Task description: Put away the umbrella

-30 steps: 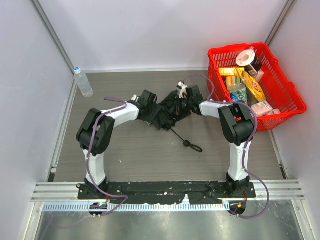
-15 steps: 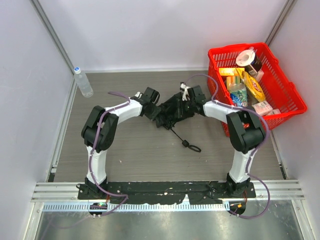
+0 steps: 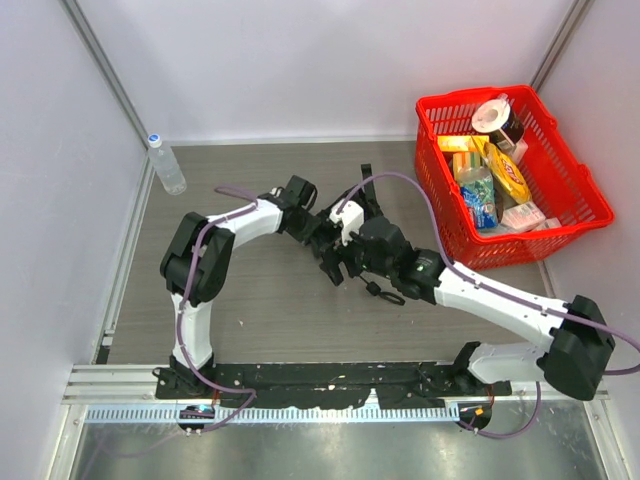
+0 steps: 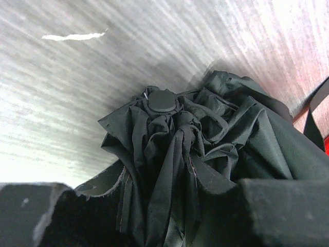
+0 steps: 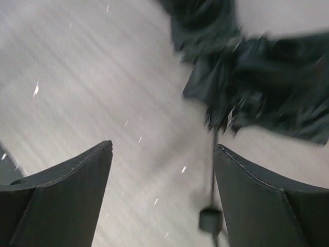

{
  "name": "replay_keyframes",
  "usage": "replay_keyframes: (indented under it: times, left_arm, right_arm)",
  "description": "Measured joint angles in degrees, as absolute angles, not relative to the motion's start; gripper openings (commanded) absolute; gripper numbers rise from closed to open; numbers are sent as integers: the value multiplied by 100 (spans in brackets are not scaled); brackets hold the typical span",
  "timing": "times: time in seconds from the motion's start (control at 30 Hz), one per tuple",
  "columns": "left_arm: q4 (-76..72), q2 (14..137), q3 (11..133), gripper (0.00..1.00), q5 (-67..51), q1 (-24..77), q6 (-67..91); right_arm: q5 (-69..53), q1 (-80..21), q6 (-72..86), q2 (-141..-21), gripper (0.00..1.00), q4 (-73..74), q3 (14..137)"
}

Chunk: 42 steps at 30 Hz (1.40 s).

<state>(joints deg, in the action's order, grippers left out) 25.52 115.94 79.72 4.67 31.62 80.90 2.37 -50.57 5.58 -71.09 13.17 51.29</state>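
the umbrella [image 3: 328, 232] is lying bunched up on the table [image 3: 250, 310], off the left side of the red basket [image 3: 530, 245], near it but not touching it. the left claw [image 3: 308, 222] is gripping it from the side facing away from the basket. its wrist camera is showing crumpled black fabric [image 4: 205, 154] packed between the two fingers, with the round cap pointing outward, so i'm reading that claw [image 4: 154, 195] as clamped on the bundle. the right claw [image 3: 345, 255] is hovering above the front edge of the bundle, near the left claw, with its fingers spread and nothing between them [image 5: 163, 149]. its view is blurred, with loose folds [image 5: 267, 87] ahead of it. the strap [image 3: 385, 292] is trailing on the table toward the arm bases, out from under the right arm. i'm thinking the trouble is coming from how slack that bundle is. if the right claw is only pinching a flap of cloth, the folds could spill open once lifted. the strap could also be catching on the basket's rim on the way over. the basket is already holding packets and a tin, so the umbrella may end up perching on top and sliding off. both arms are crowding the same spot, and a bump between them seems possible.
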Motion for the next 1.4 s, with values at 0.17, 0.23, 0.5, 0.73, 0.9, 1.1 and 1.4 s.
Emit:
replay_keyframes:
  times: [0.17,0.23,0.5,0.73,0.9,1.1,1.4]
  left_arm:
    - [2652,11380,7710,0,309,3162,8232]
    - [2720,11347,7682,0,272,3162,8248]
    - [2875,11240,7583,0,231,3166,8366]
    - [2954,11161,7496,0,139,3107,8512]
    - [3050,11126,7483,0,187,3085,8554]
    - [3000,11072,7395,0,222,3083,8665]
    - [2401,10628,6827,68,642,3100,8344]
  right_arm:
    - [379,-4932,-217,-7911,84,-32,5269]
    - [440,-4925,-462,-8482,85,-349,5334]
    - [679,-5006,-1068,-9537,84,-939,5345]
    - [1485,-5172,-1232,-10204,75,-1345,5610]
    - [1859,-5218,-1199,-10516,73,-1446,5601]
    - [2241,-5212,-1144,-10873,32,-1782,5529]
    - [1347,-5013,-1234,-10892,1,-2351,5301]
